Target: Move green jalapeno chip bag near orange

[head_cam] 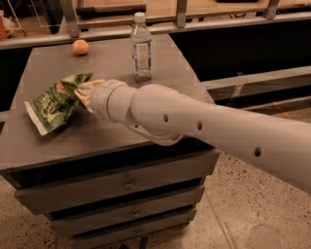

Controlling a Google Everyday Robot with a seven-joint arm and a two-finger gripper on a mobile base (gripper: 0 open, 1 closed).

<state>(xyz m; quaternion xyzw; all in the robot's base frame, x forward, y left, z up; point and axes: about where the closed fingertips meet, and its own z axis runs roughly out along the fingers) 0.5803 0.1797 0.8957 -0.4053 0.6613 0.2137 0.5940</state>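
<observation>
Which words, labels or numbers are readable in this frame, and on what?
White lettering on the green jalapeno chip bag: too blurred to read.
Label print on the water bottle: too small to read.
The pincer, shut on the bag's right edge, shows no markings.

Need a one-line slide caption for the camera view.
Tool grips green jalapeno chip bag at left of cabinet top; orange sits farther back.

Clear plastic water bottle (141,46) w/ white cap & label stands upright, upper centre, on far part of grey cabinet top (58,143). Three drawers (73,192) stacked below, small handles mid-front. Speckled floor (238,204) lower right. Wood shelf (112,8) along top edge. Gripper (83,91) is left of centre, over the cabinet top.
</observation>
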